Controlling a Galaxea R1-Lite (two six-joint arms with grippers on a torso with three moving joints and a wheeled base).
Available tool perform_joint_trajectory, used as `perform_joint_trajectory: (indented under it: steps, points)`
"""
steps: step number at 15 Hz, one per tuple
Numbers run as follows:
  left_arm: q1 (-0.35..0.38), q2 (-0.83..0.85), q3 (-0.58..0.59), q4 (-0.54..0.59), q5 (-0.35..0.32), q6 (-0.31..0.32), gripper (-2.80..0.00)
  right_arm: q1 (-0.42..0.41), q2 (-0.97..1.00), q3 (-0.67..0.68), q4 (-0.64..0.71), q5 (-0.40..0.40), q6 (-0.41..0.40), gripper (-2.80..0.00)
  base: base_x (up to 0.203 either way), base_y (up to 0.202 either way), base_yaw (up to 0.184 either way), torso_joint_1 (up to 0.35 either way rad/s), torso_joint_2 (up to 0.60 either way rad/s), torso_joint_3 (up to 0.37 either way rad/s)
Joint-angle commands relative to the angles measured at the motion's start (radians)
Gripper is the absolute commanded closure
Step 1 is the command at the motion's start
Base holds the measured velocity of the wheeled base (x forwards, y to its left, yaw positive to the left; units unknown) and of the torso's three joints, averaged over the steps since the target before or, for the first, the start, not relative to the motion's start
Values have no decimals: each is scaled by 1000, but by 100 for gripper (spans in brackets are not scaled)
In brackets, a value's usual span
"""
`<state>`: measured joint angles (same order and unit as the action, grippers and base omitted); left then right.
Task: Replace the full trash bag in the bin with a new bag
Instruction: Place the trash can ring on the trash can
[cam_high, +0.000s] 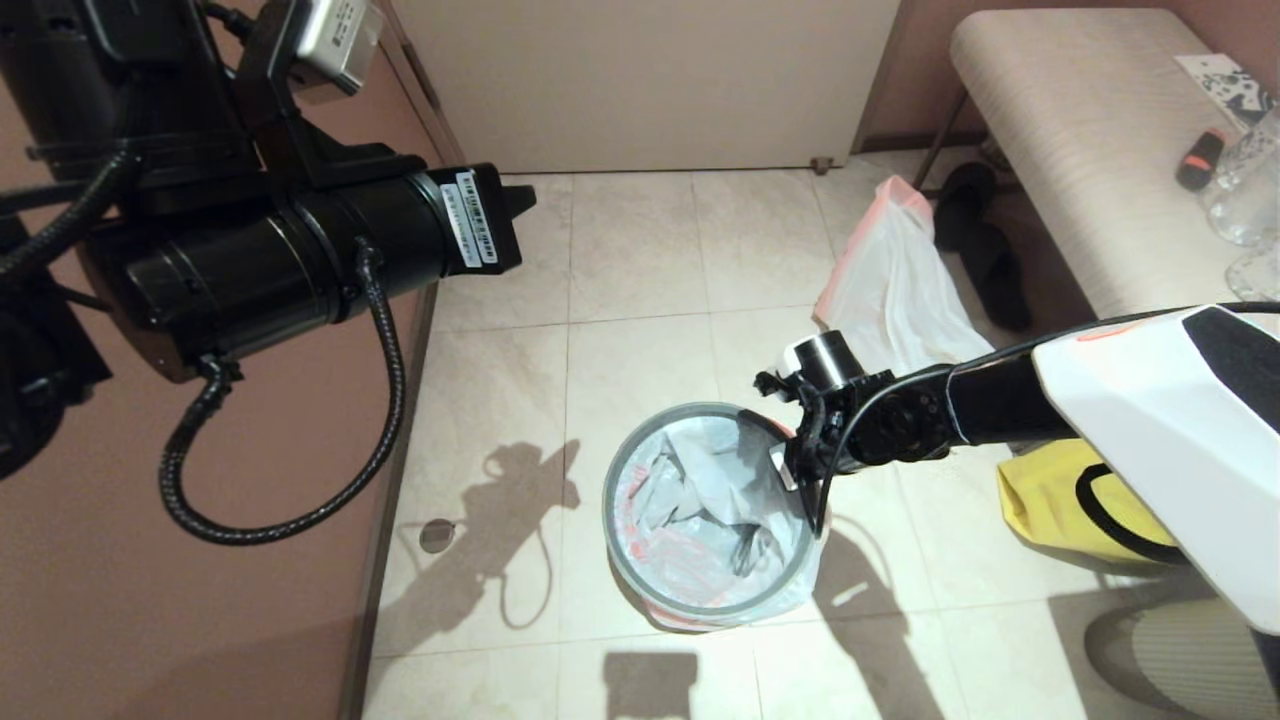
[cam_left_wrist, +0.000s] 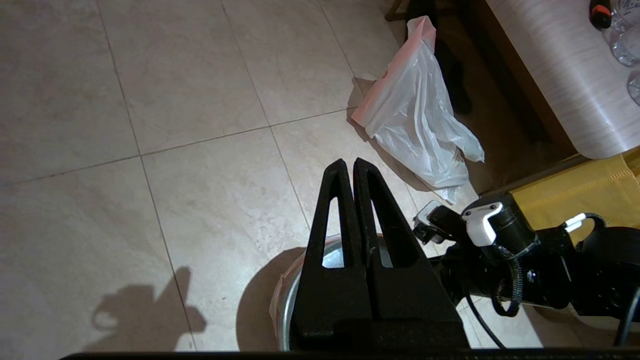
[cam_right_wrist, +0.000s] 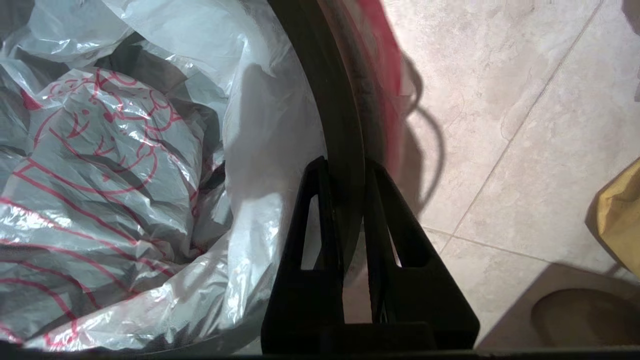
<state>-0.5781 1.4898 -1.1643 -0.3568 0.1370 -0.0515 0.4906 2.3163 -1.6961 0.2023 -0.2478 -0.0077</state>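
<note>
Down at bin (cam_high: 712, 520) rim: right gripper (cam_right_wrist: 345, 172) clamped on the grey hoop (cam_right_wrist: 345, 130), one finger (cam_right_wrist: 315, 210) inside against the full trash bag (cam_right_wrist: 100, 165), the other outside, hoop caught between. Full trash bag, red print showing, lining the bin, crumpled inside, edge folded out over the hoop. New bag (cam_high: 895, 275), pink-red rim, lying on the tiled floor (cam_high: 640, 250) well apart from the bin, beyond the right gripper, near a bench (cam_high: 1080, 150). Yellow bag (cam_high: 1060, 495) on the floor under the right arm. Left gripper (cam_left_wrist: 353, 165) raised high over the floor, fingers pressed together on nothing, pointing toward the new bag, bin rim just below.
</note>
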Motion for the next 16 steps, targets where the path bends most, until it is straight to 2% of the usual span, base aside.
perform_joint_trajectory:
  steps: [1,8,13,16]
  points:
    - [1,1,-2,-2,1,-1,0,3,35,-44,29,-2,0,0,0,0,0,0,0,0]
    - [3,1,-2,-2,0,-1,0,27,-2,-54,36,-32,-20,0,0,0,0,0,0,0]
    - [13,0,-9,-2,0,-1,0,44,-109,25,74,-57,-16,0,0,0,0,0,0,0]
    - [13,1,-8,-2,0,-1,0,26,-111,39,74,-68,-12,0,0,0,0,0,0,0]
